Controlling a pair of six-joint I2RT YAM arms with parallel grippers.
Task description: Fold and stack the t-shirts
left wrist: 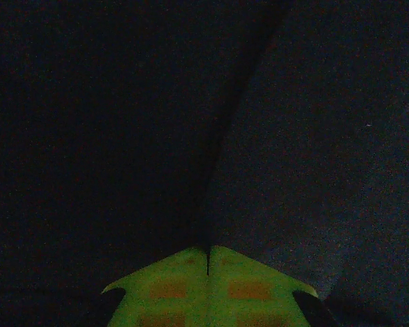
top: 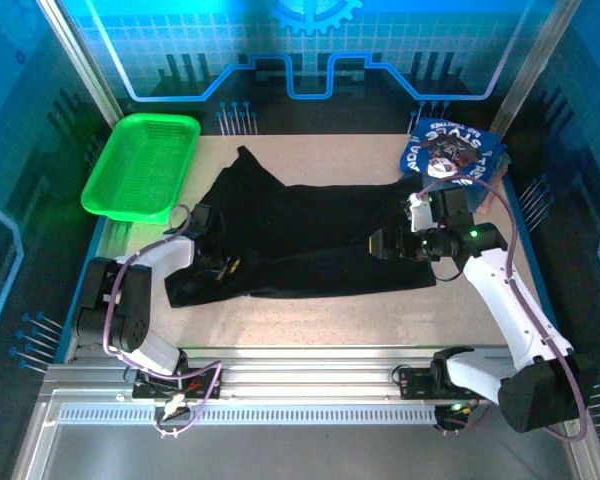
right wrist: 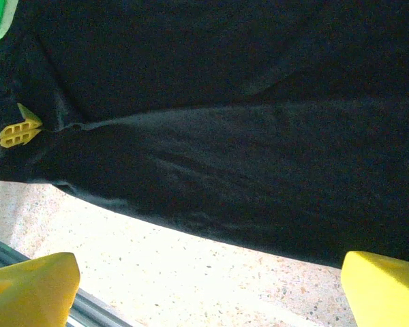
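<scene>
Black t-shirt (top: 310,235): laid spread across the centre of the table (top: 310,320) for folding.
Left gripper (left wrist: 208,272): fingers pressed together, pinching its left-edge fabric, presumably for lifting.
Right gripper (right wrist: 208,283): spread wide over the near hem, nothing held.
Blue t-shirts (top: 450,150): stacked folded at the far right corner

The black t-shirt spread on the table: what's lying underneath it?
The black t-shirt lies spread on the speckled table, which shows around its edges. Whatever might be beneath the cloth itself is covered, so I cannot tell.
</scene>
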